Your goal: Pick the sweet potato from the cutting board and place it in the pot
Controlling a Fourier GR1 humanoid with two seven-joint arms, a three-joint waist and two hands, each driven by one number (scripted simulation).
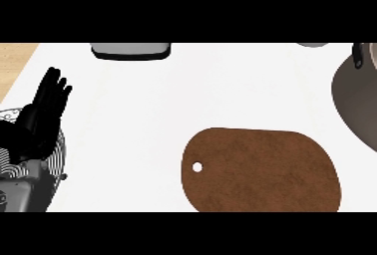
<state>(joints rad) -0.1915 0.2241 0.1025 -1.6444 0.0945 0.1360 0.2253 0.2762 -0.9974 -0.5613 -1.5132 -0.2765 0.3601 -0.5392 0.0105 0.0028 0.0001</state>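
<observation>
Brown cutting board (261, 172) low on the white counter (184, 94), small hole near its left edge, top bare. No sweet potato to be seen anywhere, so cannot tell where it is. Grey pot (355, 99) at the right edge, only partly in view, black handle at its top. Left hand (40, 117) resting at the left edge, fingers straight and pointing up, holding nothing. Right hand out of view. Grey container (131, 51) at the top edge.

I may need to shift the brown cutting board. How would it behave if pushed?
The cutting board lies flat on the white counter, so it would probably slide, not tip. It looks thin and rigid, likely light. Its small hole might offer a finger hold.
</observation>
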